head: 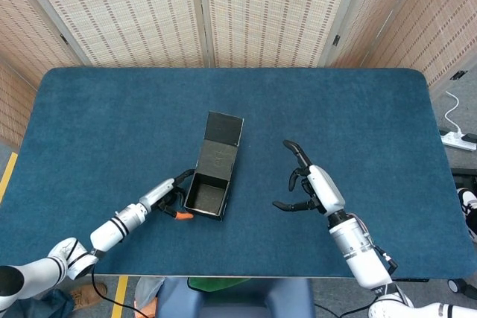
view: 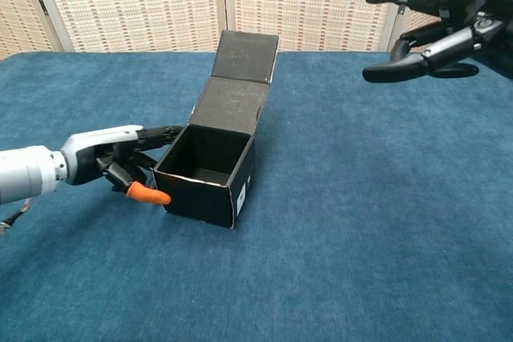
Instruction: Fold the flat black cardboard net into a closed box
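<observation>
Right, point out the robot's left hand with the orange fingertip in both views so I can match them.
Head view: the left hand sits lower left of centre, against the left wall of the open black cardboard box.
Chest view: the left hand is at mid-left, its fingers reaching the box's near-left corner.
Shared landmark: the orange fingertip beside the box's near-left bottom edge.

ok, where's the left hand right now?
The left hand is low at the box's left wall in the chest view, fingers reaching its near-left corner; the head view shows it just left of the box.
</observation>
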`<action>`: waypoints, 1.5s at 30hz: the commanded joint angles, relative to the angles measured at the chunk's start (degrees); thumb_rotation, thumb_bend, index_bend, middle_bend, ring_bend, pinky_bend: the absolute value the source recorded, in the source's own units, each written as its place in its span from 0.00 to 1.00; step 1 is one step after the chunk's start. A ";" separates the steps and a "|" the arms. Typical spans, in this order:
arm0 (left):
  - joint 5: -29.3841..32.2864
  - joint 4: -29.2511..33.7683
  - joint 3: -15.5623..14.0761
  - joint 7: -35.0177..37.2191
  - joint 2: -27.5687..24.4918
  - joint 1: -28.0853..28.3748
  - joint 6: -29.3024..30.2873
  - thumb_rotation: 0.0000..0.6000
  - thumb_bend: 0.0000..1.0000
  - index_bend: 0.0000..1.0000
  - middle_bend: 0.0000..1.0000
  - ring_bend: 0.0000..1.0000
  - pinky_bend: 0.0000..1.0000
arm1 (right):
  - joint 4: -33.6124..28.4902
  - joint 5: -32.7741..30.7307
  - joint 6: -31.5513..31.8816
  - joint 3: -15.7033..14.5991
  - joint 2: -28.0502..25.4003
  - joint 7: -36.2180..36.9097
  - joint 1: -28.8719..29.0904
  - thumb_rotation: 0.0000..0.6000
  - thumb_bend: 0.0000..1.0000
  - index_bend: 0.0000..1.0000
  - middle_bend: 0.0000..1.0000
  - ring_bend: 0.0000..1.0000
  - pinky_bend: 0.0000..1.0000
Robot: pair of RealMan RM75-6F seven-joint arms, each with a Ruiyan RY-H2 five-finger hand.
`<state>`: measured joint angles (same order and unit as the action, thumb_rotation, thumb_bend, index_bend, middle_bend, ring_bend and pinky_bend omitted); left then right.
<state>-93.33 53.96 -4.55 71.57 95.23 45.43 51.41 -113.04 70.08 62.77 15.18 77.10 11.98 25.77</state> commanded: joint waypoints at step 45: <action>0.34 14.06 2.25 -6.52 -8.30 -4.46 12.59 1.00 0.22 0.56 0.57 0.69 0.90 | 34.18 -46.43 -17.33 15.86 23.47 -7.47 32.31 1.00 0.05 0.00 0.17 0.66 1.00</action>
<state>-92.65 66.84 -2.16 66.22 87.75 40.85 64.13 -81.37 25.73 45.37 28.39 97.65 5.90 54.84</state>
